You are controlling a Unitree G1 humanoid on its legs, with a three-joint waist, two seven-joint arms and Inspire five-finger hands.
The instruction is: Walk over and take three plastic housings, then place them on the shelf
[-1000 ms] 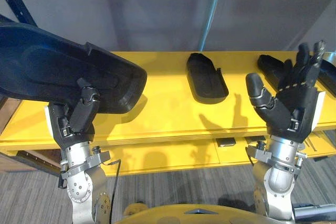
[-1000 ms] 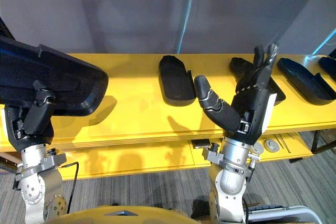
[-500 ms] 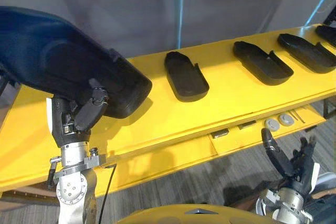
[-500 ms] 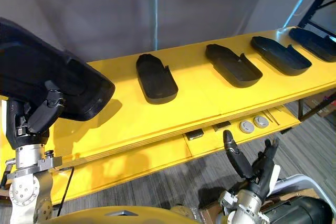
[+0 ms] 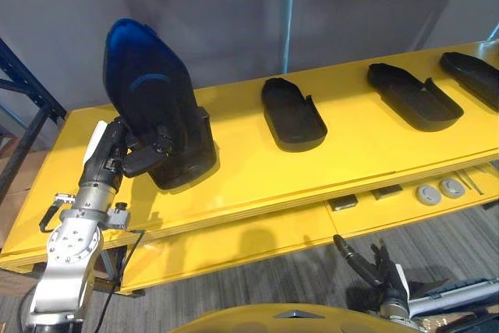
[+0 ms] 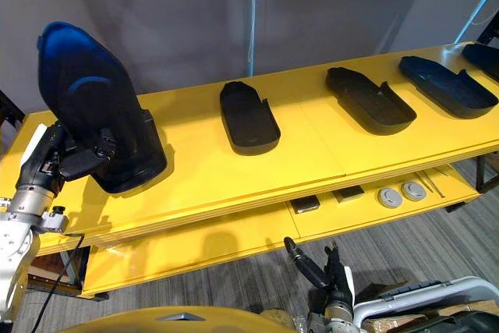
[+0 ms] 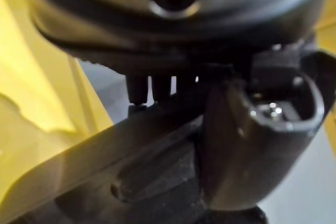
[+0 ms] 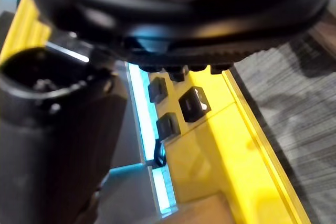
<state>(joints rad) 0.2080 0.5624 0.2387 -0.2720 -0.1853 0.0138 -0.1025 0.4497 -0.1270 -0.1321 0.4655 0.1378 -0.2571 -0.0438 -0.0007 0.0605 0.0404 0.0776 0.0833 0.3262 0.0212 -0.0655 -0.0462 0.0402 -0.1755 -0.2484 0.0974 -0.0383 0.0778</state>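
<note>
Spanning the view: long yellow shelf (image 5: 366, 154). At its left end stands the held housing (image 5: 152, 99), tilted on end: a glossy black scooped shell with a blue sheen. The left hand (image 5: 132, 157) is clamped round its lower edge. More housings (image 5: 292, 115) lie flat, spaced rightward. The right hand (image 5: 374, 267) hangs low, fingers loosely spread.

Both head eyes look down on the yellow shelf (image 5: 359, 146); wrist cameras close-up.
</note>
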